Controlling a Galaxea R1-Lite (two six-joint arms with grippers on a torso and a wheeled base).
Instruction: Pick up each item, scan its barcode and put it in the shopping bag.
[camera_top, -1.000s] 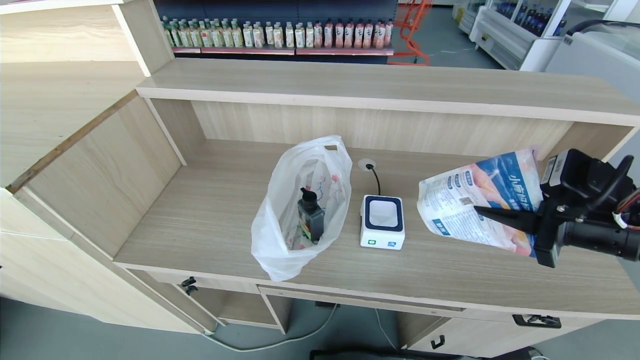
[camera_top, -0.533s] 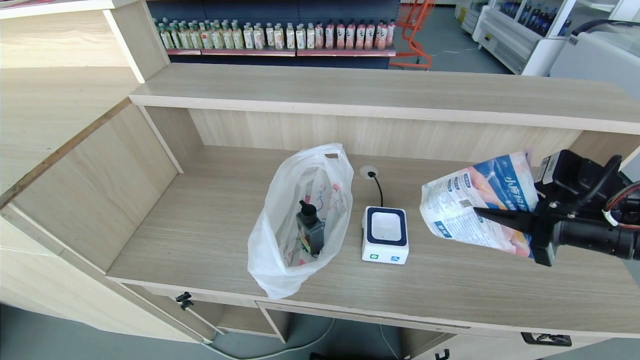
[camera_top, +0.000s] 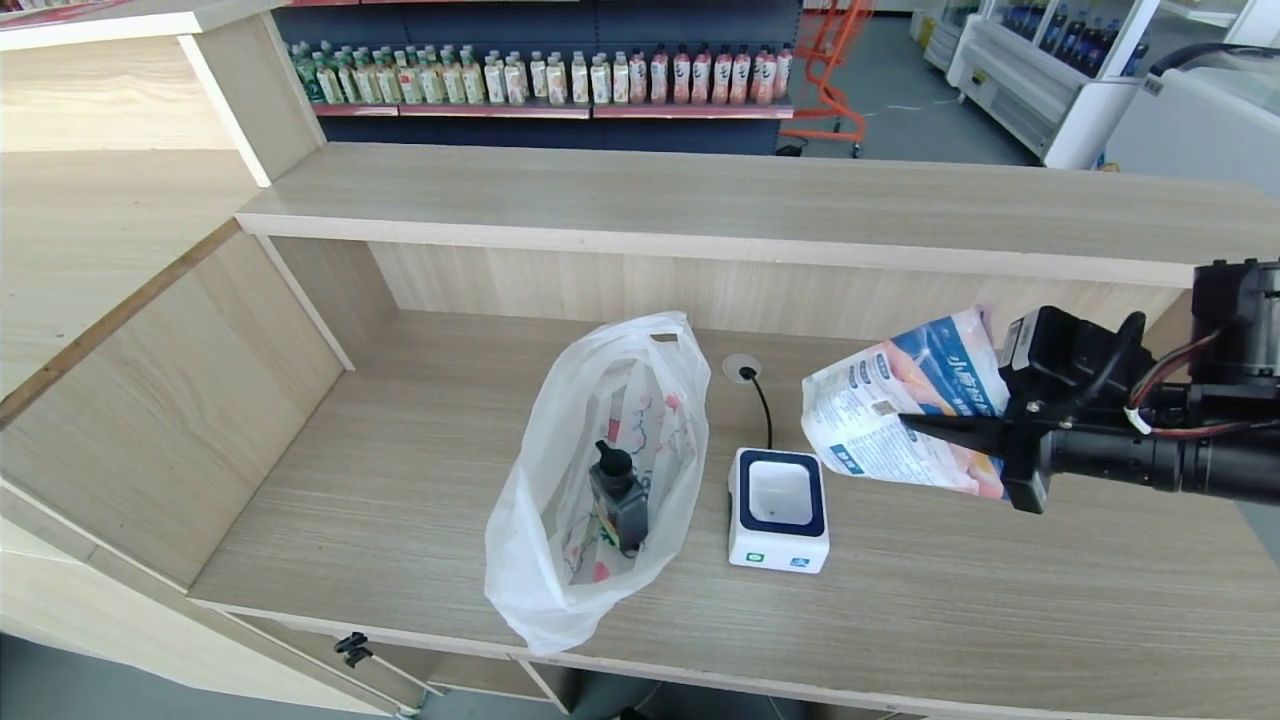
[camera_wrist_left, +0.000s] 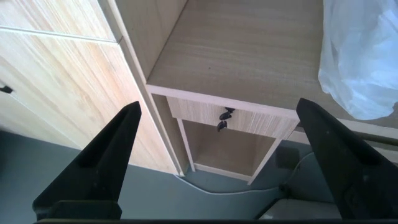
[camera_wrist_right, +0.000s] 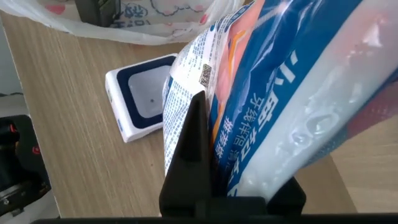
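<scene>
Blue-and-white packet (camera_top: 930, 375), pinched in your right pincer (camera_top: 925, 425), has drifted nearer the barcode scanner (camera_top: 778, 505); scan comes next

Surface (camera_top: 400, 470): light wood grain, walled at the back and left, with a raised ledge (camera_top: 700, 200) above it. Background: shelved row of bottles (camera_top: 540, 80) and white freezer cabinets (camera_top: 1070, 110). Small dark keys (camera_wrist_left: 224, 119) hang below the surface's front edge.
</scene>
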